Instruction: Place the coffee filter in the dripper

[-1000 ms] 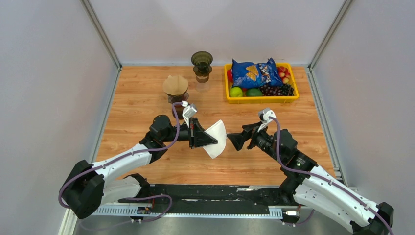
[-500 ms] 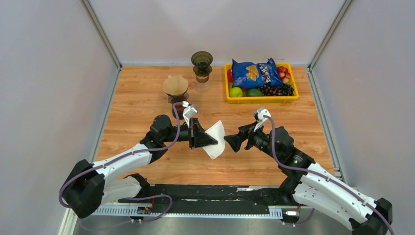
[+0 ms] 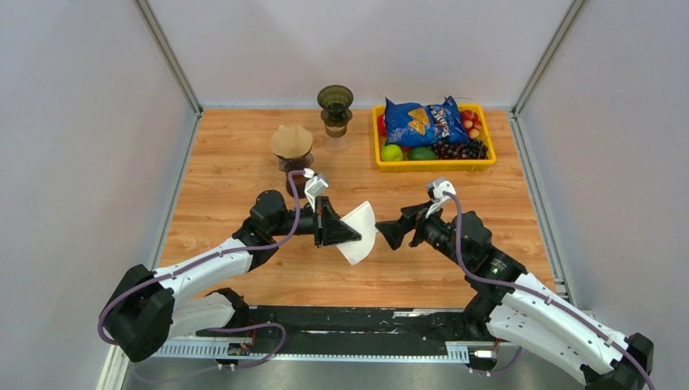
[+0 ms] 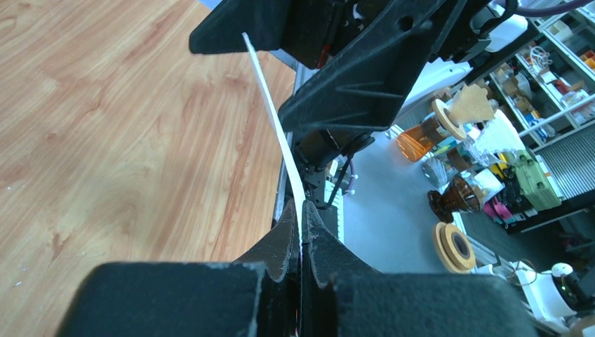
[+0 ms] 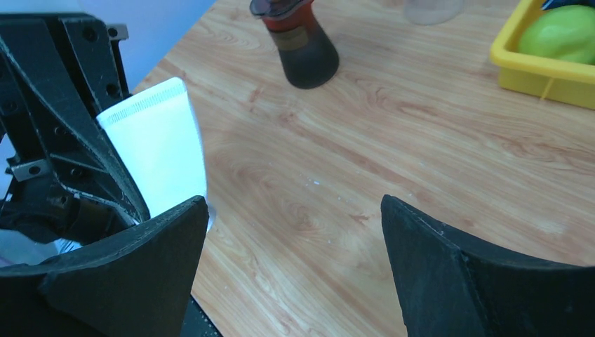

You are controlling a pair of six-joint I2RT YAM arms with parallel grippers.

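My left gripper [image 3: 348, 232] is shut on a white paper coffee filter [image 3: 361, 231] and holds it above the table's middle. The filter shows edge-on in the left wrist view [image 4: 275, 123], pinched between the jaws [image 4: 302, 226]. My right gripper [image 3: 387, 234] is open and empty, just right of the filter and facing it without touching. In the right wrist view [image 5: 293, 203] the filter [image 5: 158, 144] stands beside the left finger. A dark brown dripper [image 3: 335, 103] stands on a glass at the back centre. A carafe with a tan filter on top [image 3: 291, 144] stands left of it.
A yellow basket [image 3: 378, 140] with a blue chip bag [image 3: 422, 120] and fruit sits at the back right; its corner and a green fruit [image 5: 565, 31] show in the right wrist view. The carafe base [image 5: 302, 42] is ahead of the right gripper.
My right gripper edged slightly left toward the filter, then back a little to the right. The left gripper and filter have stayed in place.
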